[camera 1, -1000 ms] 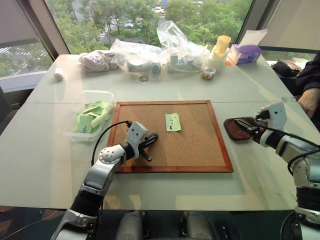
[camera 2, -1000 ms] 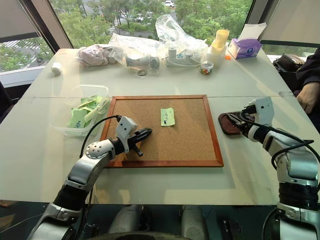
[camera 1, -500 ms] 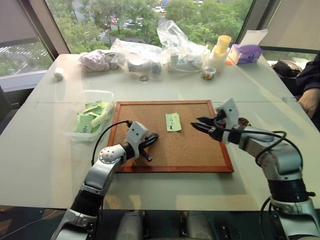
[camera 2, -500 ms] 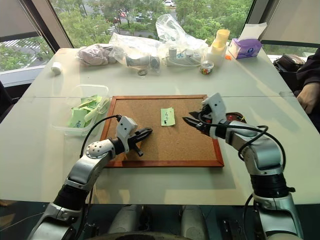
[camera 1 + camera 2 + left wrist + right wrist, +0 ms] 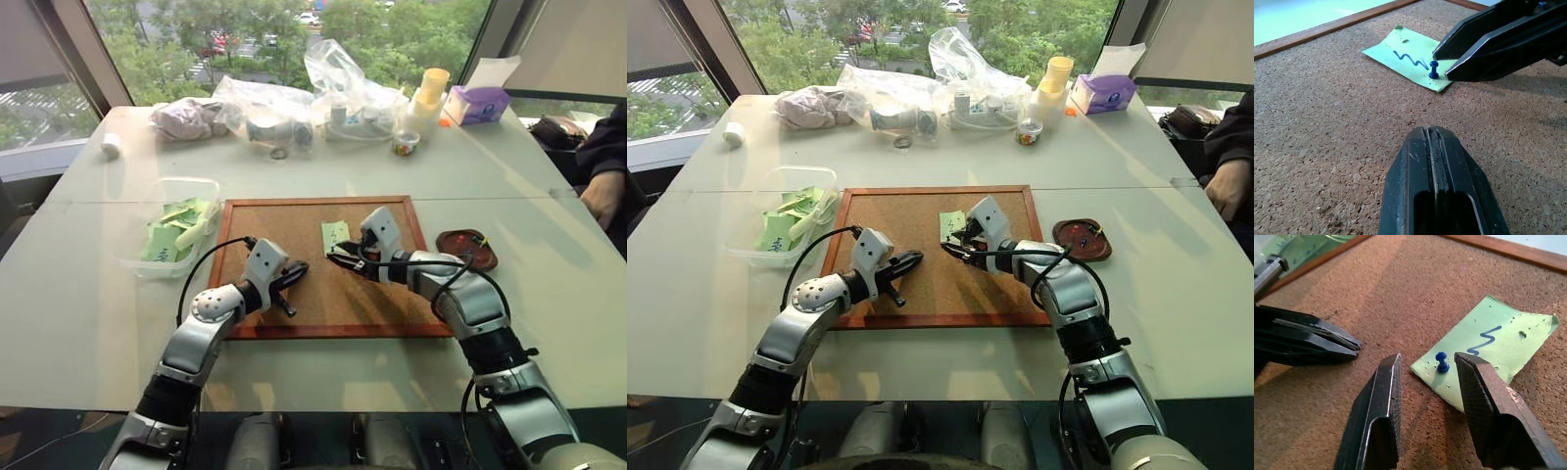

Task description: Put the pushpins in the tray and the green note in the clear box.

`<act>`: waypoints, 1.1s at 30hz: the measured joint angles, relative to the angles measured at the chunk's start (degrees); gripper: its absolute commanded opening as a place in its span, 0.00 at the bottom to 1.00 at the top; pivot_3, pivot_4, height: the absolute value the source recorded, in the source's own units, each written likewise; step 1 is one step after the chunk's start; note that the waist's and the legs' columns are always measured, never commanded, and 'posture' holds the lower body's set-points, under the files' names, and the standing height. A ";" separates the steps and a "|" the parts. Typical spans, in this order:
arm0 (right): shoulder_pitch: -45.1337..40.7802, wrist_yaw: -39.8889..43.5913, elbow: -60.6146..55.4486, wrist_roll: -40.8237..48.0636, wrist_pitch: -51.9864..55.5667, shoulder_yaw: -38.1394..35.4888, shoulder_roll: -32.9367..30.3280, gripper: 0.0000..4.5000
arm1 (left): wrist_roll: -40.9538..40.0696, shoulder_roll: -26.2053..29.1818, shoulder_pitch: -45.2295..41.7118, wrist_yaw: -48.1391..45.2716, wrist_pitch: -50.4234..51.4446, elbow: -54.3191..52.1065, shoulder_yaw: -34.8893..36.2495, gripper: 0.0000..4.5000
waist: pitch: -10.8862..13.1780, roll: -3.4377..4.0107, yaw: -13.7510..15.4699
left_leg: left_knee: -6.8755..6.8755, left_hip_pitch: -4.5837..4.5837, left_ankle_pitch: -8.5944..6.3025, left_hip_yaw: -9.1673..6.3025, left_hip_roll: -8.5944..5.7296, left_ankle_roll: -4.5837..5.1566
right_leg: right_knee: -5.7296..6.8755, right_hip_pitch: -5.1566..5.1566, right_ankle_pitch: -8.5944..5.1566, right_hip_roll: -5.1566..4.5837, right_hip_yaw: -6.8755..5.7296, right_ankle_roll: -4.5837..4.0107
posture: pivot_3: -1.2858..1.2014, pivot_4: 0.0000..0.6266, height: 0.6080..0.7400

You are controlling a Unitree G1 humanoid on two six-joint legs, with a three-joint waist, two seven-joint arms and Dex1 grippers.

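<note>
- The small pale green paper note with a blue squiggle (image 5: 1484,348) lies flat on the wood-framed cork board (image 5: 294,294), toward the board's far edge and just right of its middle, held down by one small blue-headed pushpin (image 5: 1441,362) standing upright near the note's near corner.
- The right gripper (image 5: 1426,366) has its two black fingers (image 5: 1382,401) spread, one on either side of the pin; the pin stands in the gap, nearer the finger over the note, and I cannot tell whether that finger touches it.
- The left gripper (image 5: 1434,134), fingers pressed together and holding nothing, rests low over the cork near the board's left part, pointing toward the note but well short of it.
- The right arm is plainly the nearer one; closing on the pin's stem and pulling straight up off the board looks like the next step.
- The small dark reddish-brown rounded tray (image 5: 467,248) sits on the desk (image 5: 549,323) just past the board's right edge, with small bits inside.
- The clear plastic rectangular box (image 5: 167,230), with folded green slips in it, sits left of the board.
</note>
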 measured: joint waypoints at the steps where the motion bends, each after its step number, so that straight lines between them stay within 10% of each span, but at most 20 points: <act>1: -0.13 0.09 0.72 -0.45 -0.47 0.10 0.23 0.38 | 0.00 0.00 0.03 0.02 0.00 -0.02 0.00 0.00 | 0.00 0.00 -0.01 | -0.01 0.00 0.00 0.00 0.00 -0.01 | 0.00 0.00 0.00 0.00 0.00 0.00 | 0.52 0.24 1.00; 6: -1.25 0.09 3.15 -2.57 -2.99 0.34 1.53 0.38 | 0.03 0.00 0.40 0.30 0.03 -0.26 0.14 0.00 | 0.00 0.00 -0.04 | -0.02 0.01 0.03 0.01 0.01 -0.05 | 0.00 0.00 0.00 0.00 0.00 0.00 | 0.52 0.24 1.00; 11: -1.50 -0.31 3.88 -3.97 -3.95 0.34 2.08 0.01 | 0.09 0.01 0.74 0.87 0.12 -0.72 0.16 0.00 | 0.00 0.00 -0.13 | -0.04 0.01 0.04 0.01 0.01 -0.07 | 0.00 -0.01 0.00 0.00 0.00 0.00 | 0.52 0.24 1.00; 33: 0.52 0.42 -20.33 -0.94 7.46 -2.59 -2.81 0.01 | -1.12 0.25 -0.24 -0.45 2.19 -0.85 0.76 0.00 | 0.03 -0.05 0.03 | -0.08 -0.05 0.03 0.02 0.03 -0.07 | -0.02 -0.11 -0.02 -0.01 0.00 -0.03 | 0.52 0.24 1.00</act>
